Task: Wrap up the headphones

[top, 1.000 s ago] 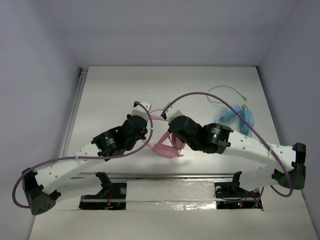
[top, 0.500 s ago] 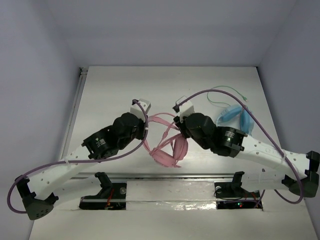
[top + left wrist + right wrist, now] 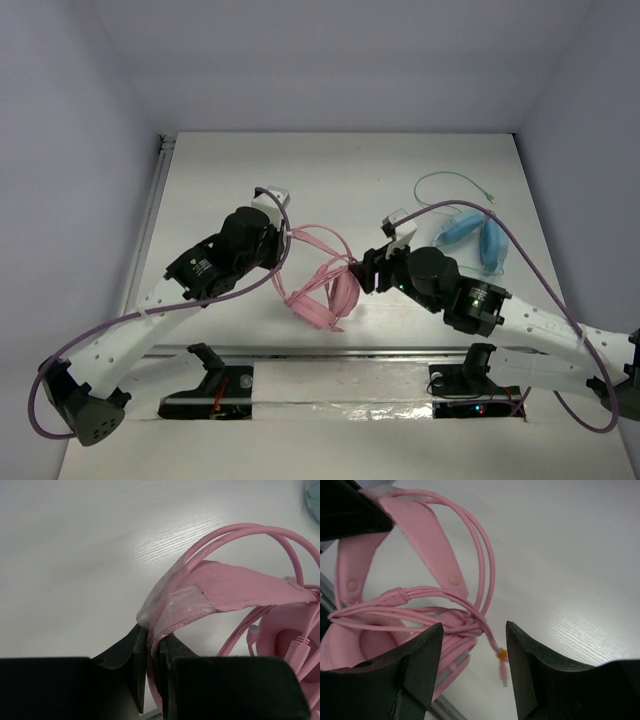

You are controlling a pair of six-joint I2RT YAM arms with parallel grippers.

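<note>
The pink headphones hang from my left gripper above the middle of the table, the ear cups folded together with the thin pink cable wound around them. My left gripper is shut on the headband, which is pinched flat between its fingers. My right gripper stands open just right of the ear cups, a finger on each side of the wound cable without touching it. The cable's plug end hangs free between the jaws.
Light blue headphones with a green cable lie at the right, behind my right arm. The white table ends in a metal rail close in front of the pink headphones. Grey walls stand on three sides.
My right gripper has opened and let go of the cable. The left gripper has kept hold of the headband, and the headphones still hang in the air.
</note>
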